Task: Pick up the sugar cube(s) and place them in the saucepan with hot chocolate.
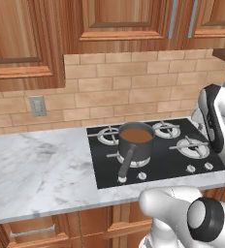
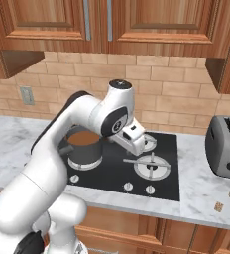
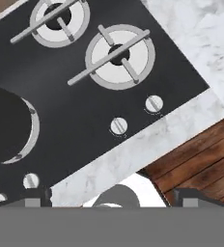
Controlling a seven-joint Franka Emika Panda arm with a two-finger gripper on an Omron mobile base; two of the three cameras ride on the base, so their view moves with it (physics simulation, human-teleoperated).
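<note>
The tool (image 3: 109, 195) hangs above the front edge of the hob (image 3: 85, 96), its dark tips spread wide and empty. Two brown sugar cubes (image 2: 225, 201) lie on the marble worktop (image 2: 201, 198), off to the tool's right and in front of the toaster (image 2: 227, 146). A good next move is probably to swing right, drop straight over one cube and close squarely on its flat sides. To the tool's left sits the saucepan (image 1: 136, 143), brown inside, its long handle pointing toward the worktop's front edge.
</note>
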